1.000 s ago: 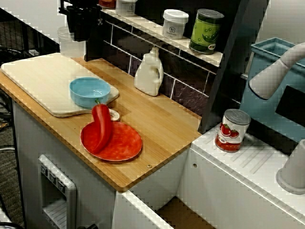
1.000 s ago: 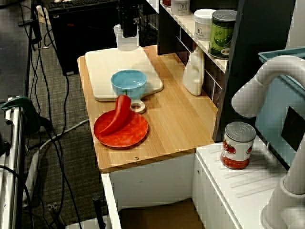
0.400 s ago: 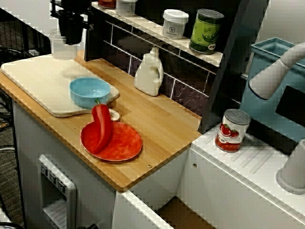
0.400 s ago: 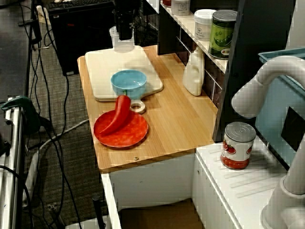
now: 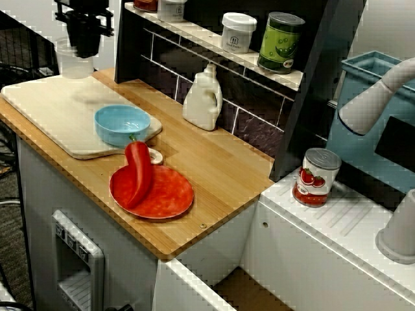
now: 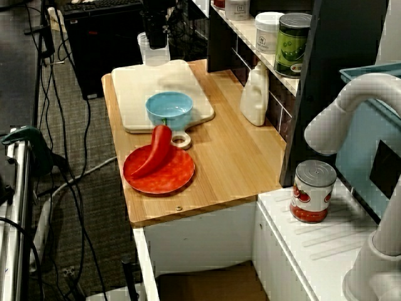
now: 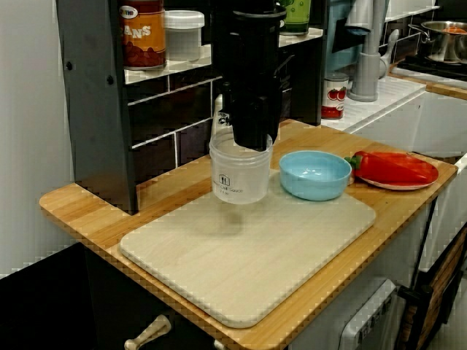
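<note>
- The gripper [image 7: 252, 137] hangs straight down with its dark fingers [image 7: 244, 131] drawn narrow onto the rim of a clear cup [image 7: 239, 176]; in the low view across the board they reach into the cup's mouth, though the gripper body hides exactly how they pinch the wall.
- The clear cup is upright and looks empty; it hangs just clear of the cutting board [image 7: 241, 255], over the board's back part, with a soft shadow under it.
- Just behind and to one side stands the dark shelf unit [image 7: 95, 109]; the blue bowl [image 7: 315, 175] sits near on the board's far corner; beyond it the red pepper [image 7: 387, 168] lies on the red plate [image 7: 429, 175], well apart from the cup.
- Likely trouble, as I judge it: the hold is on a thin, smooth wall at the rim only, so the cup could slip out or swing askew on any quick move; too hard a squeeze could buckle the plastic.
- A sideways sweep at this height could knock the cup against the shelf unit's post or the bowl; a tilted set-down could tip it over.
</note>
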### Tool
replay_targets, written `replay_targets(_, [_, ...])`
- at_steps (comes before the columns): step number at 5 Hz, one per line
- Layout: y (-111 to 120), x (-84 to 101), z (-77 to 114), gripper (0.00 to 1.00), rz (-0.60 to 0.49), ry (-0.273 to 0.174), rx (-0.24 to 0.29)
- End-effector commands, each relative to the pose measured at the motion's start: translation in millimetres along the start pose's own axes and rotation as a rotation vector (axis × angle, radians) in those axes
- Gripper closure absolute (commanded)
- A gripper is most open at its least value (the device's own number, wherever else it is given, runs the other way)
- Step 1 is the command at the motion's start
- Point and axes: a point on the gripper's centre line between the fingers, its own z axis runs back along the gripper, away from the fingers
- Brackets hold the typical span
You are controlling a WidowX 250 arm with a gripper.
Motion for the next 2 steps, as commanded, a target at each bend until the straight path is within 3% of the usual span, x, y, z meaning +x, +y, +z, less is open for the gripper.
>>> replay_targets(1, [11.3,-2.4,27.2,1.00,0.017,-0.083,0.028])
replay_targets(2, [11.5,-2.4,21.3,1.00,0.015,-0.078,0.048])
